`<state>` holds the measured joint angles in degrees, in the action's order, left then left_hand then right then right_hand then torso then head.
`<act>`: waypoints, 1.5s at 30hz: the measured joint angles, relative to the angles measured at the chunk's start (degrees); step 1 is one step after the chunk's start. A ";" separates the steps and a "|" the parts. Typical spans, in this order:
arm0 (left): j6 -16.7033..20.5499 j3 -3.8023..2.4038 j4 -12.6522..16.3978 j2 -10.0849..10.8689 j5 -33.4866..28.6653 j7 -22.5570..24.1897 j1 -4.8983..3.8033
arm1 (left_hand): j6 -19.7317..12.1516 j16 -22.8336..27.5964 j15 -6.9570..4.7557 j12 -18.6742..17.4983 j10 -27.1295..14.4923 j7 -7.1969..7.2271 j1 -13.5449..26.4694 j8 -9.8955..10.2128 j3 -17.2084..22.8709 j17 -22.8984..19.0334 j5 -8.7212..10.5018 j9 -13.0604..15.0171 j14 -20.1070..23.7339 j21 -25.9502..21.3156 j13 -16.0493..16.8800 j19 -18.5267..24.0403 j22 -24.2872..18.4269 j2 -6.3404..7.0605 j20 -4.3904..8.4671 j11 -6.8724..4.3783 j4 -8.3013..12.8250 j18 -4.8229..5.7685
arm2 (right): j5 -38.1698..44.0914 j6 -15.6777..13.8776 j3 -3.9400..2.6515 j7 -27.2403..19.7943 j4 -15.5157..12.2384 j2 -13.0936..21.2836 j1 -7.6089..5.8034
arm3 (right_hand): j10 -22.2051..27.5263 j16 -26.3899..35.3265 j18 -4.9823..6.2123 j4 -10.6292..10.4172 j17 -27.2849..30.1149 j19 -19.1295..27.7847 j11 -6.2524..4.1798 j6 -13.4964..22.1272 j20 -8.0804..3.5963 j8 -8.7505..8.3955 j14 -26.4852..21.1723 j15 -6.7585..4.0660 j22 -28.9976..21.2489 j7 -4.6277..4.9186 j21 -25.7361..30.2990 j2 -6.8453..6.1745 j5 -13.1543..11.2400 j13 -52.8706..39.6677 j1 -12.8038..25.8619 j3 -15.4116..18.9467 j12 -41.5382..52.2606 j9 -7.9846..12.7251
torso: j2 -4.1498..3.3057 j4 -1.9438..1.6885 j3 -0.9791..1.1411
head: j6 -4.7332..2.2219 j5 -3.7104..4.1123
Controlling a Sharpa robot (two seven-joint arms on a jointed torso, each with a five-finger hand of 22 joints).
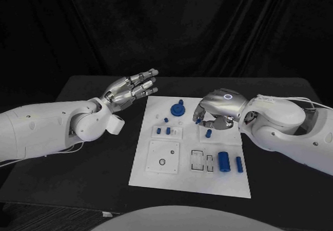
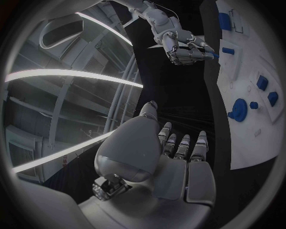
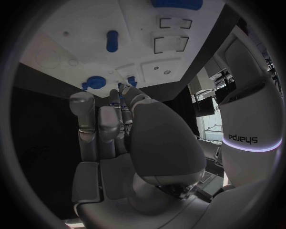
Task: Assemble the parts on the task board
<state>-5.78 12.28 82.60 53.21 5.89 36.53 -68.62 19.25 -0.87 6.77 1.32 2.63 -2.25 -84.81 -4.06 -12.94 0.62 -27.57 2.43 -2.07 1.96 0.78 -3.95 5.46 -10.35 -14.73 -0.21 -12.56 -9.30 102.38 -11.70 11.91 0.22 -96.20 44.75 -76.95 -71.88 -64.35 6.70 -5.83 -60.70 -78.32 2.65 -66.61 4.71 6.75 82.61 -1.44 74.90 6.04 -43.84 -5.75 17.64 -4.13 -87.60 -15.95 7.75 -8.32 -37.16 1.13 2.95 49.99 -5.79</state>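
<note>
Black surface [image 1: 83, 163] carries the white task board [image 1: 189, 183], blue parts on it. My right robot hand [image 1: 215, 115] pinches a small blue part [image 1: 198, 120] over the board's far end, ready to seat it; my left robot hand [image 1: 130, 88] waits beside the board, fingers spread, holding nothing.

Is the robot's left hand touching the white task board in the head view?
No. The left hand is raised with fingers spread, beside the task board.

One white task board [image 1: 153, 179] lies on the worktop [image 1: 75, 173]. On the task board are one blue gear [image 1: 178, 110], two long blue cylinders [image 1: 224, 161] at its right side, and several small blue pegs [image 1: 159, 130] near its middle. Two hands hover, the left hand [image 1: 132, 88] beside it and the right hand [image 1: 220, 110] over it.
</note>
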 measured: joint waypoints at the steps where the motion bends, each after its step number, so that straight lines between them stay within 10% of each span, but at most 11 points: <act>1: 0.00 0.00 0.00 -0.02 0.00 -0.02 0.00 | 0.00 0.00 0.00 0.00 0.00 0.00 0.00 0.00 0.00 0.00 0.00 0.00 0.00 0.00 0.00 0.00 0.00 0.00 0.00 0.00 0.00 0.00 | -0.05 0.11 0.00 0.00 -0.04 -0.49 0.04 | 0.00 0.00 0.00 0.03 0.02 0.00 0.00 0.00 0.00 -0.01 0.00 0.00 0.00 0.00 0.15 0.00 0.00 0.00 0.00 -0.02 0.00 0.00 | 0.00 0.02 -0.01 | 0.00 -0.14; 45: -0.26 0.00 -0.91 -1.40 -0.01 -0.50 0.11 | 0.00 0.00 0.00 0.00 -0.05 0.00 -0.23 0.00 0.16 -0.02 -0.22 -0.01 0.00 0.00 -0.01 -0.01 -0.02 -0.23 -0.41 0.36 0.16 0.00 | -0.47 3.60 0.00 0.15 3.73 -9.66 6.81 | 0.00 0.65 -0.01 0.71 0.51 0.21 0.03 0.55 -0.20 -0.28 0.00 0.00 0.03 0.31 1.98 -0.08 0.06 0.14 -0.08 -0.56 -0.92 -0.74 | -0.07 -0.01 -0.01 | 0.00 -1.45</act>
<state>-6.04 12.28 81.69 51.81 5.88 36.04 -68.51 19.25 -0.87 6.77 1.32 2.59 -2.25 -85.04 -4.05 -12.77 0.60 -27.79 2.42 -2.07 1.96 0.77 -3.95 5.44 -10.58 -15.15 0.15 -12.40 -9.30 101.91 -8.09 11.91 0.37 -92.47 35.09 -70.13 -71.88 -63.70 6.70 -5.12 -60.20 -78.12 2.68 -66.06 4.51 6.47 82.62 -1.44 74.93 6.35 -41.86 -5.83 17.70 -4.00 -87.68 -16.51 6.83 -9.06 -37.23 1.12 2.94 49.99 -7.24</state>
